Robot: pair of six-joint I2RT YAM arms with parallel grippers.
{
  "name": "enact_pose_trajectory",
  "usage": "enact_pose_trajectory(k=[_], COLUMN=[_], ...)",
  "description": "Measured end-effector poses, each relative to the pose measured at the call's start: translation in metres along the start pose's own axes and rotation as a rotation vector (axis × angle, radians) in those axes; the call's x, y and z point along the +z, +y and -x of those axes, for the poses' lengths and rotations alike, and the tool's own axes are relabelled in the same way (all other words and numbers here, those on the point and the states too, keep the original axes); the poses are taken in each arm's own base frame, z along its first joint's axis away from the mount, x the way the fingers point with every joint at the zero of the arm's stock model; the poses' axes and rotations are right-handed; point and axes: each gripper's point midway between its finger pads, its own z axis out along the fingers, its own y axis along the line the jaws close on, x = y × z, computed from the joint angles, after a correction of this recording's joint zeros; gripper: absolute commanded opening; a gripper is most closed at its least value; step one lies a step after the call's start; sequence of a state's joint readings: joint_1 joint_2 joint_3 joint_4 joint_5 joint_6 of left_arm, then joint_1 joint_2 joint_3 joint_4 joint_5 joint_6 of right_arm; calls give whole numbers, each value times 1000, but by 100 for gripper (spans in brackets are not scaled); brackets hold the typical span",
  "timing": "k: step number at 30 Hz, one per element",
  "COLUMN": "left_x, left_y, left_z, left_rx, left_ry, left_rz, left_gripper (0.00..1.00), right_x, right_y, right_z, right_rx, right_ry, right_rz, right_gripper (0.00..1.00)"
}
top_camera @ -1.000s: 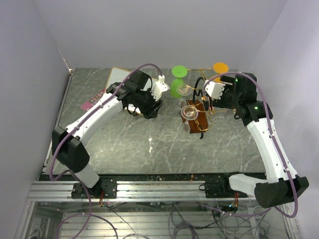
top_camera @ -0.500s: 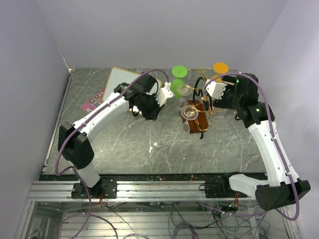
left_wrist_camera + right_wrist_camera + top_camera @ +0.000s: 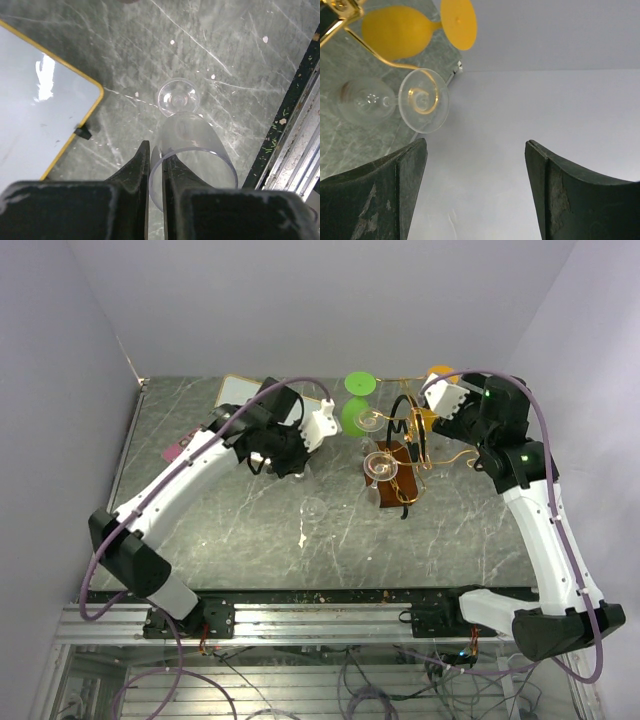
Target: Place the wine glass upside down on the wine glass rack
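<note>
The clear wine glass [image 3: 192, 137] is pinched by the left pincer [image 3: 157, 150]. One finger is put inside the cup and one outside, so the thin wall at the rim is squeezed between them. It is likely held that way because the rim is the easiest part to grab from above. The open mouth is kept up by the pincer and the round foot is pointed down at the table [image 3: 240, 45], near the white board [image 3: 40, 100] and well apart from the wine glass rack [image 3: 405, 455]. Whether the foot is touching the table cannot be told. The glass will probably need to be turned over, since it is meant to hang foot up. The right pincer [image 3: 476, 145] is spread wide with nothing in it, up by the rack beside an orange glass [image 3: 395, 32], maybe kept ready to help. A green glass [image 3: 355, 405] is hung there too, so a free arm must be picked.
</note>
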State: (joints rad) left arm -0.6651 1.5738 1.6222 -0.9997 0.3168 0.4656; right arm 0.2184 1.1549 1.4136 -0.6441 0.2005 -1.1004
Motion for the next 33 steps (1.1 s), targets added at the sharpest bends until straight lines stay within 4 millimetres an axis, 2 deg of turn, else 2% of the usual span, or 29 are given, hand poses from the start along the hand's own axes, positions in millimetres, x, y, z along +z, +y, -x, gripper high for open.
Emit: enact_pose_trajectory(k=[7, 11, 16, 19, 20, 22, 27, 31, 33], left_x=[-64, -104, -147, -173, -177, -194, -210, -213, -217], left_y=[1, 3, 17, 40, 41, 61, 73, 68, 68], left_z=[26, 37, 42, 39, 43, 37, 50, 58, 69], left_rx=[89, 121, 82, -28, -48, -133, -236, -289, -311], left_ry=[-116, -186, -257, -312, -339, -369, -494, -604, -662], left_rz=[118, 212, 330, 408, 410, 478, 534, 527, 511], left_gripper=[7, 7, 7, 7, 7, 7, 7, 7, 7], right_x=[6, 7, 0, -8, -10, -12, 1, 11, 10], right_y=[-2, -10, -25, -30, -29, -26, -18, -5, 1], right_z=[-3, 6, 40, 66, 76, 93, 127, 155, 170], right_rx=[29, 82, 174, 247, 276, 344, 584, 787, 889], right_ry=[29, -3, -160, -289, -335, -413, -523, -595, -639], right_rz=[-19, -29, -25, 3, 22, 62, 175, 319, 407], right_gripper=[82, 82, 84, 86, 86, 84, 79, 75, 72])
